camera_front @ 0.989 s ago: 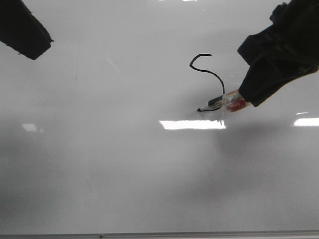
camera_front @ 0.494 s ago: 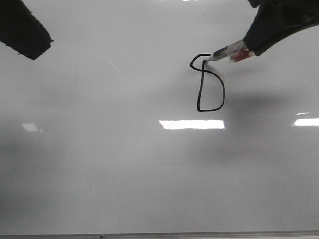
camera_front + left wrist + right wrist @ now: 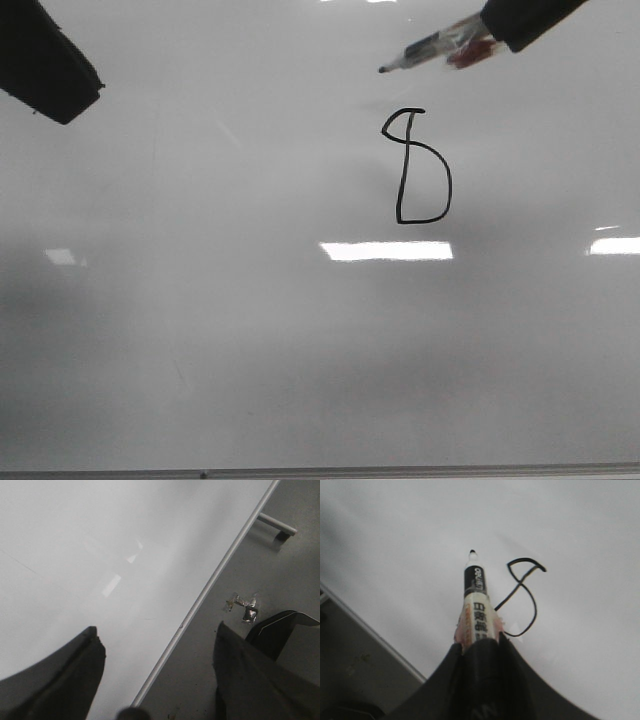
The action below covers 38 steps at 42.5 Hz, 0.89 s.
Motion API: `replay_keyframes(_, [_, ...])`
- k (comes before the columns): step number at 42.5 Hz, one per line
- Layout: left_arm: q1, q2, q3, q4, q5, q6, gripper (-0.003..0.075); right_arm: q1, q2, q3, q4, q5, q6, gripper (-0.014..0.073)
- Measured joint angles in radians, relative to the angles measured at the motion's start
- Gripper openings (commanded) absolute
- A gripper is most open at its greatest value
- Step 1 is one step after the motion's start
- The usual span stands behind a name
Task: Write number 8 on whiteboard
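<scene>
One number 8 (image 3: pixel 420 168) stands on the whiteboard (image 3: pixel 250 330) — closed, lopsided, right of centre. My right pincer (image 3: pixel 479 647) is clamped on one marker (image 3: pixel 432 50), tip lifted clear beyond the figure. My left pincer (image 3: pixel 157 652) gapes wide — empty.

black number 8 (image 3: pixel 418 168); pale whiteboard (image 3: pixel 250 350)

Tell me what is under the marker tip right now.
Under the marker tip lies bare whiteboard; the tip is off the number 8, which sits apart from it. The right gripper covers the marker's rear, so that part cannot be seen.
</scene>
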Motion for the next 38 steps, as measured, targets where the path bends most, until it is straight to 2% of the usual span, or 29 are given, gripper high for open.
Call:
replay_keyframes(7, [-0.087, 0.000, 0.000, -0.065, -0.003, 0.111, 0.0461, 0.066, -0.073, 0.010, 0.000, 0.141, -0.123, -0.0067])
replay_keyframes(15, [-0.229, 0.000, 0.000, -0.078, -0.075, 0.151, 0.0461, 0.133, -0.086, 0.010, 0.007, 0.289, -0.235, -0.0067])
replay_keyframes(25, [-0.343, 0.000, 0.000, -0.103, -0.122, 0.157, 0.0461, 0.162, -0.086, 0.011, 0.135, 0.327, -0.369, -0.0067])
replay_keyframes(38, [-0.374, 0.006, 0.000, -0.135, -0.122, 0.158, 0.0452, 0.162, -0.086, 0.011, 0.340, 0.339, -0.567, -0.0067])
